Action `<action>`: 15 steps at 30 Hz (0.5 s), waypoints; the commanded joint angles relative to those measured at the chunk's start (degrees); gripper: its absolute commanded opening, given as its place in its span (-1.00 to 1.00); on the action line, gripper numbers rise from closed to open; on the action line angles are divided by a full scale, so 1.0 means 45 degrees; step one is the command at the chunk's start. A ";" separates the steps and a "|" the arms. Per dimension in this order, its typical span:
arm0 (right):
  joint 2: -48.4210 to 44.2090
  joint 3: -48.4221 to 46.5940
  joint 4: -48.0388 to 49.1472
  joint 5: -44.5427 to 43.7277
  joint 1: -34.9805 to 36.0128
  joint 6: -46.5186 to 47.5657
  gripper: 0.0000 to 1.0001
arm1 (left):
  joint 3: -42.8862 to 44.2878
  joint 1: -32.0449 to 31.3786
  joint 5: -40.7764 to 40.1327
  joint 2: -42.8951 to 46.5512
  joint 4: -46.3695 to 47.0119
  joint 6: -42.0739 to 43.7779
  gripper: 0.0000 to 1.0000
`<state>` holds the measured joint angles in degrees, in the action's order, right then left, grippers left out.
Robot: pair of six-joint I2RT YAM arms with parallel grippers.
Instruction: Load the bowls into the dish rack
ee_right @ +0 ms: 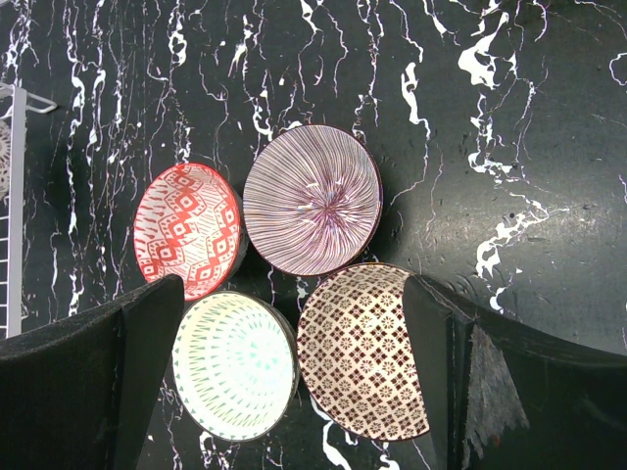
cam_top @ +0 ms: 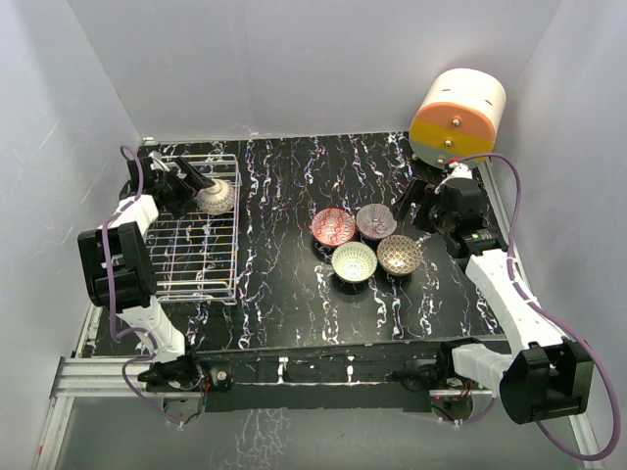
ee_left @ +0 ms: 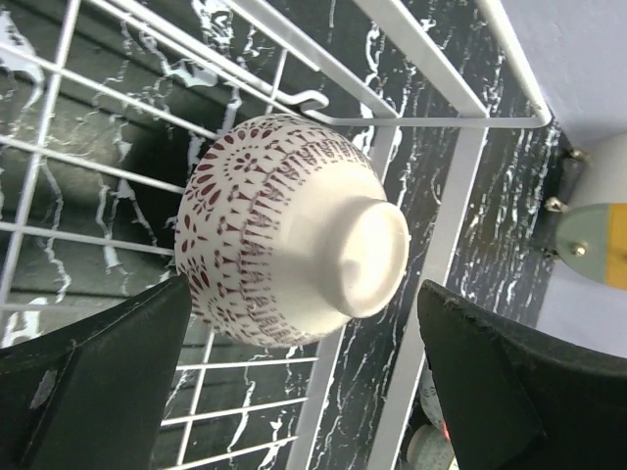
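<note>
Progress check: one bowl (ee_left: 294,230) lies tipped on its side in the far corner of the dish rack (cam_top: 196,259), left claw (cam_top: 201,184) wide open around it. Red bowl (ee_right: 186,230), purple-striped bowl (ee_right: 312,199), pale green bowl (ee_right: 235,364) and brown lattice bowl (ee_right: 362,352) sit clustered on the desk (cam_top: 284,196), right claw (cam_top: 409,208) spread wide above them. Four left, I'd say.

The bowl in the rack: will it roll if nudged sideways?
Likely it rocks: the bowl lies tilted on its rounded side on the dish rack wires. It looks like glazed ceramic, so probably stiff, slippery and chippable against wire.
</note>
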<state>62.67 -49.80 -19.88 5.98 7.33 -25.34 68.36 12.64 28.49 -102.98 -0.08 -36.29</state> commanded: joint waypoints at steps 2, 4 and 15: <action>-0.0179 -0.0044 0.0492 0.0024 -0.0068 0.0202 0.97 | 0.0431 0.0158 -0.1109 0.1011 -0.1046 0.0753 0.94; -0.0178 -0.0022 0.0492 0.0046 -0.0081 0.0187 0.97 | 0.0436 0.0159 -0.1247 0.0989 -0.1067 0.0798 0.94; -0.0219 0.0051 0.0521 0.0027 -0.0067 0.0163 0.97 | 0.0327 0.0159 -0.0146 0.1582 -0.1084 0.0560 0.94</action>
<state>62.67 -49.80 -19.88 6.00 7.33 -25.36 68.66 13.02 24.86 -101.54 -3.64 -33.63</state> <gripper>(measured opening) 0.984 0.970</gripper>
